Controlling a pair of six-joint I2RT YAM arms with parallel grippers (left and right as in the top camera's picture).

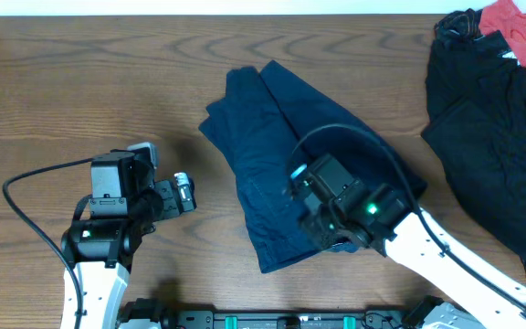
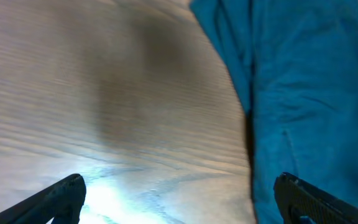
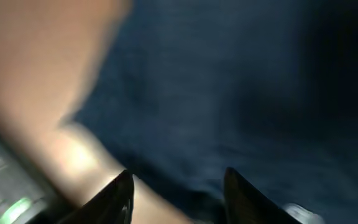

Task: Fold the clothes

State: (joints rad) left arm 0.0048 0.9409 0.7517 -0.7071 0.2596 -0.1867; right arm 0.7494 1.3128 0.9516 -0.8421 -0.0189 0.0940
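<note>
The dark navy-blue clothes (image 1: pixel 272 137) lie folded lengthwise in the middle of the table, running from the far centre toward the near edge. They fill the right side of the left wrist view (image 2: pixel 316 93) and most of the right wrist view (image 3: pixel 229 81). My right gripper (image 3: pixel 178 193) is open just above the garment's near edge, with nothing between the fingers. In the overhead view the right wrist (image 1: pixel 336 206) sits over the garment's near right part. My left gripper (image 2: pixel 179 199) is open and empty over bare table, left of the garment.
A pile of black garments (image 1: pixel 491 128) with a red cloth (image 1: pixel 519 27) on top lies at the far right. The wooden table (image 1: pixel 80 82) is bare on the left. A black cable (image 1: pixel 26 183) loops by the left arm.
</note>
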